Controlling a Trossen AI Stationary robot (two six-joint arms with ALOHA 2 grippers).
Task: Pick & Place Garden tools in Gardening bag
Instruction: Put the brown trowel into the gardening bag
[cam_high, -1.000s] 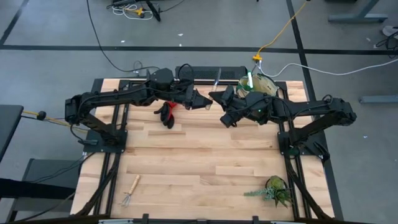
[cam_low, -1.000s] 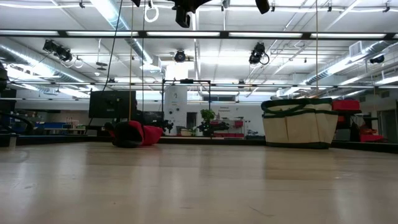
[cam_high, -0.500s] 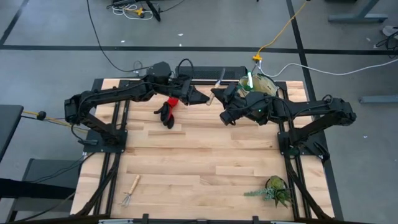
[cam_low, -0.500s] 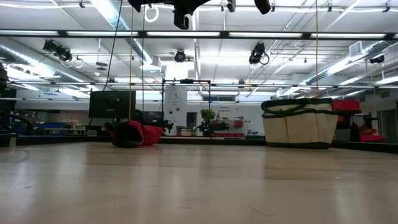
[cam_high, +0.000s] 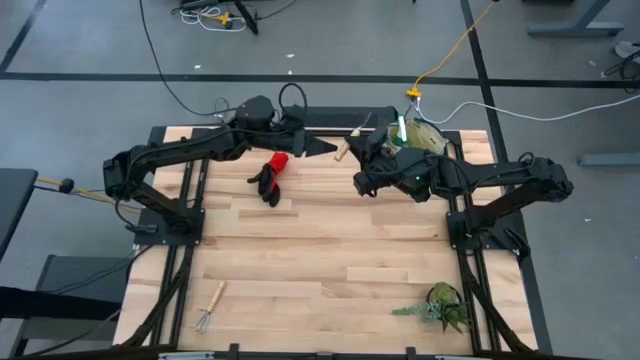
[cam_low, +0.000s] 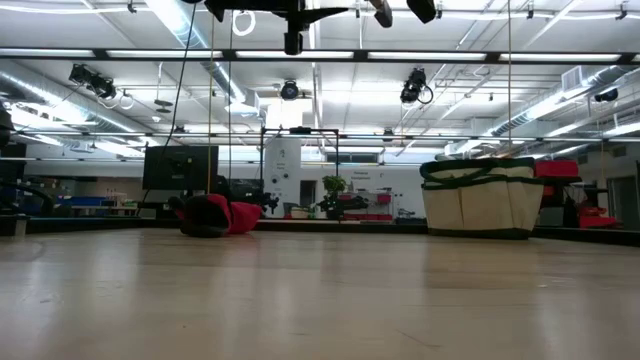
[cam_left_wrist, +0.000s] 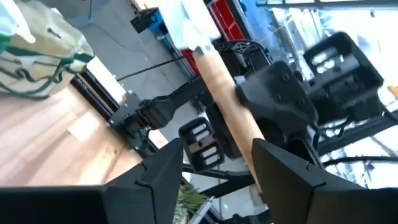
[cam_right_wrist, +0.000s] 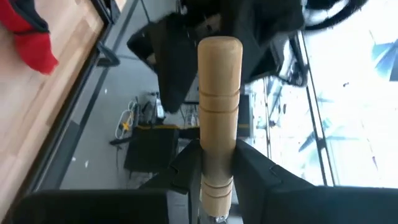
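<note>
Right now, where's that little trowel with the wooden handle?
In the high view the trowel is up in the air at the table's far edge, held by the right claw, between the left claw and the bag.

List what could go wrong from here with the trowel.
1. The right gripper holds the trowel by its wooden handle, above the table. The open left gripper is clear of the same handle, so a mistimed release could drop it.
2. The two grippers are crowded close and might collide.
</note>
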